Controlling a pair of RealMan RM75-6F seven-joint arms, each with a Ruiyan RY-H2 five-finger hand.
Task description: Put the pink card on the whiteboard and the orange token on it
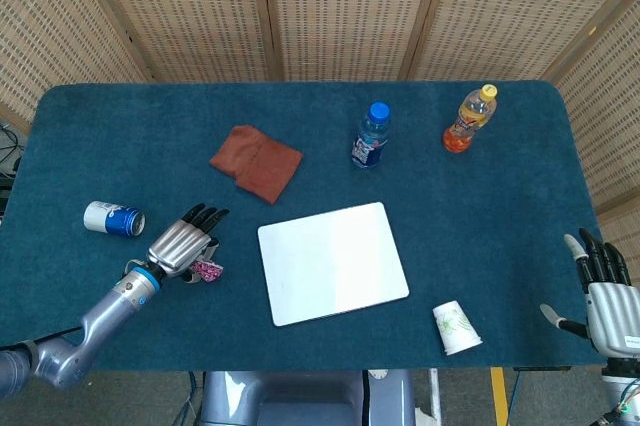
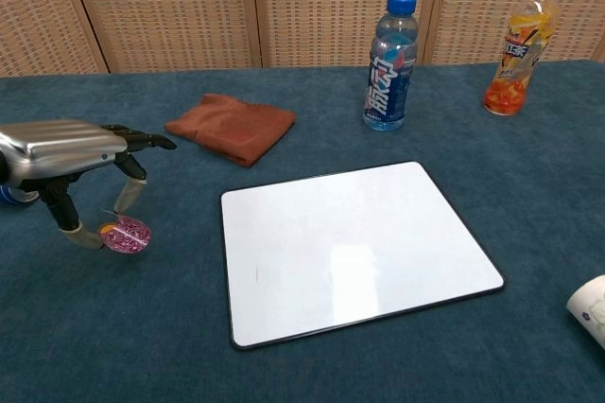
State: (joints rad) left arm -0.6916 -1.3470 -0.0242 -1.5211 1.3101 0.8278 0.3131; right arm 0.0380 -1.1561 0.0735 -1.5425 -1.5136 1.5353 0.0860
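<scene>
The whiteboard (image 2: 354, 252) lay bare on the counter (image 2: 529, 176). Left of it, the left hand (image 2: 66, 152) arched over the pink card (image 2: 126, 234), fingers (image 2: 128, 197) spread, gripping it between thumb and finger; thin, light, best pinched by its edges.

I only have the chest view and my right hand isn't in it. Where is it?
Observer: The right hand is at the near right edge of the table, well right of the whiteboard, fingers apart, holding nothing.
Operator: What's the white thing at my frame's right edge?
Observer: A paper cup lying on its side, just off the whiteboard's near right corner.
Operator: Anything left of the left hand?
Observer: A blue can lies on its side there, apart from the left hand.
</scene>
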